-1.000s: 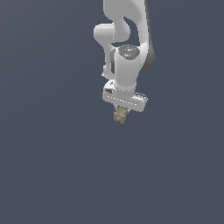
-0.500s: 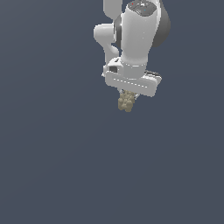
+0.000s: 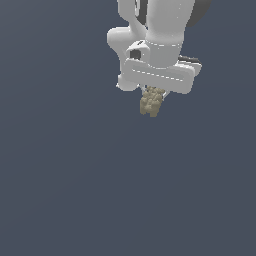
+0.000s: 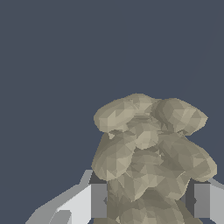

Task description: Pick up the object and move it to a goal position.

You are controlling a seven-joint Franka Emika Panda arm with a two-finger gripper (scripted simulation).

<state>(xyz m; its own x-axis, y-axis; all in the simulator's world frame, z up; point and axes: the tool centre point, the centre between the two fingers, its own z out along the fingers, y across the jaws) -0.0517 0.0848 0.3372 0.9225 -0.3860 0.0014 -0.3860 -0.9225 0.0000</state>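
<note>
The object (image 3: 151,103) is a small tan, knobbly lump hanging below my white gripper (image 3: 154,95) in the exterior view, near the top centre. The gripper's wide white body partly hides its fingers there. In the wrist view the object (image 4: 148,157) fills the space between the two fingers (image 4: 98,200), which press against its sides. The gripper is shut on the object and holds it in the air above the dark grey floor.
A plain dark grey-blue surface (image 3: 100,190) fills the exterior view. The white arm (image 3: 160,30) comes down from the top edge. No goal marker shows.
The arm with the object has come closer to the camera and shifted slightly to the exterior view's right; it looks larger now. The object stays in the gripper.
</note>
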